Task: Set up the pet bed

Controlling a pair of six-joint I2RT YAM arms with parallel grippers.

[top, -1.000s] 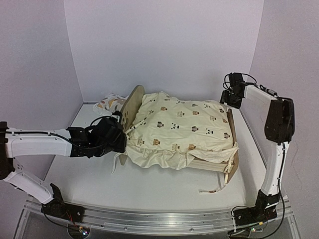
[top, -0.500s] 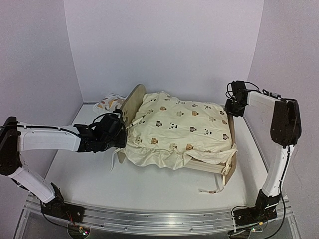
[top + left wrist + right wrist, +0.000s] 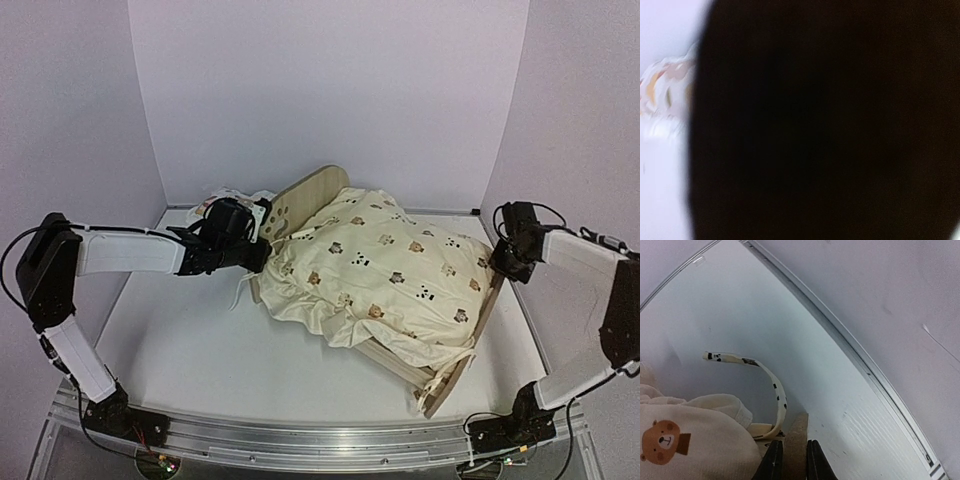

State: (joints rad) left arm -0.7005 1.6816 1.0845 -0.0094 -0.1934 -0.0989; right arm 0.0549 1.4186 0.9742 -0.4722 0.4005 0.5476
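The pet bed stands askew on the table, its rounded head board [image 3: 312, 195] at the back and its foot board [image 3: 462, 350] toward the front right. A cream animal-print quilt [image 3: 385, 270] covers its base. My left gripper [image 3: 257, 250] sits at the head board's lower left end and seems shut on it; its fingers are hidden, and the left wrist view is almost all black. My right gripper [image 3: 500, 268] is at the bed's right side. In the right wrist view the right gripper [image 3: 794, 460] is shut on the edge of a plywood board [image 3: 796, 437].
A leaf-print pillow [image 3: 215, 207] lies behind the left gripper by the back wall, and the pillow [image 3: 660, 90] shows blurred in the left wrist view. A spotted tie strap [image 3: 775, 390] curls up beside the quilt [image 3: 685, 440]. The table's metal edge rail [image 3: 865, 370] runs close on the right.
The bed has swung round: its head end went back and right with the left gripper, its foot end forward with the right gripper. The right jaws closed on the board.
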